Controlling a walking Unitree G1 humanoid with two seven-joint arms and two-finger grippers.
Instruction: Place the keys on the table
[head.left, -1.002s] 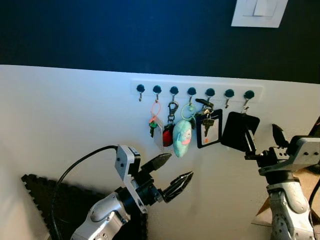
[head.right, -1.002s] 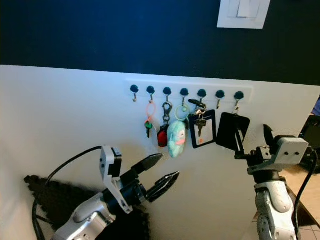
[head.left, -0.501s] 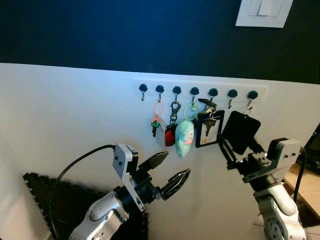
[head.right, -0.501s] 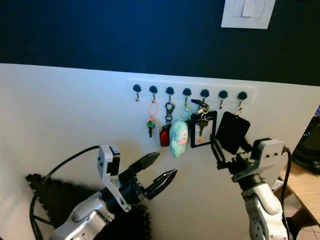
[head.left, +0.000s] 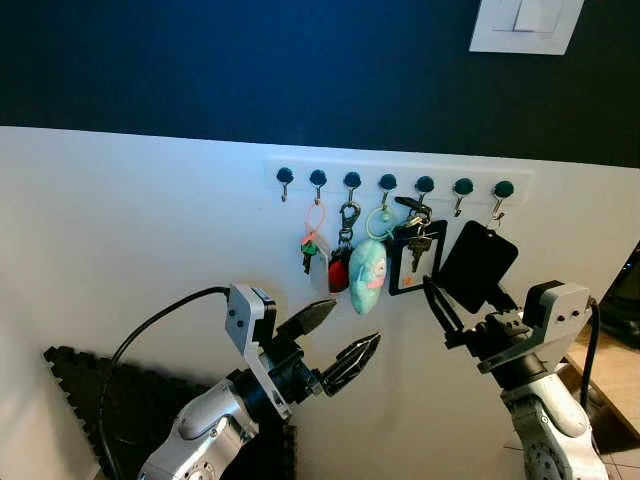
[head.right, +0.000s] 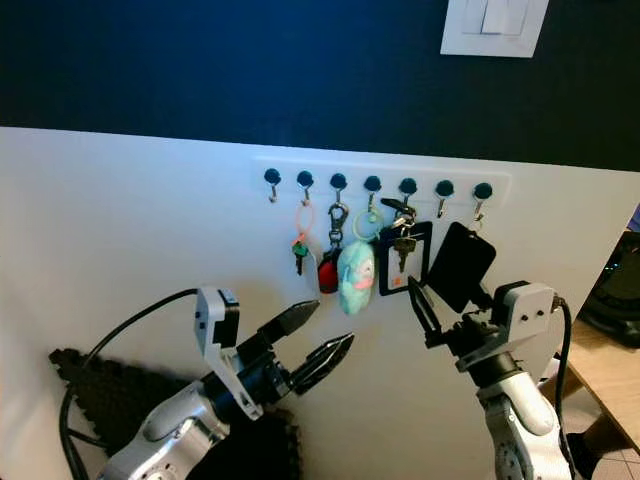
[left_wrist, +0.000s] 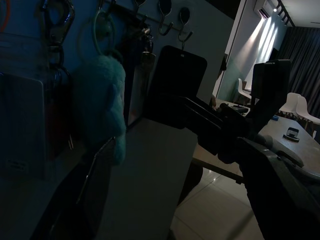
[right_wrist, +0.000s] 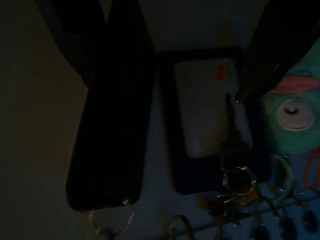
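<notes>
Along the white wall a hook rail (head.left: 395, 184) is carrying the keys (head.left: 415, 240), which are hanging from the fifth hook beside a black card holder (head.left: 413, 262). A teal plush (head.left: 366, 275) is dangling to their left and a black fob (head.left: 477, 265) to their right. Nothing is off the rail yet.

Since a second ago, the right claw (head.left: 463, 318) is swinging in from the right and tilting, so its fingers are now pointing up toward the card holder and keys rather than sitting beyond the fob. Its fingers are spread wide, holding nothing; in the right wrist view they are framing the fob (right_wrist: 107, 150) and the keys (right_wrist: 234, 182). That suggests the reach for the keys is under way, with the grasp itself not yet made.

The left claw (head.left: 335, 345) is hovering below the plush, fingers parted and empty, barely shifted from before. A wooden table top is showing at the right, but the placing step is far off.
</notes>
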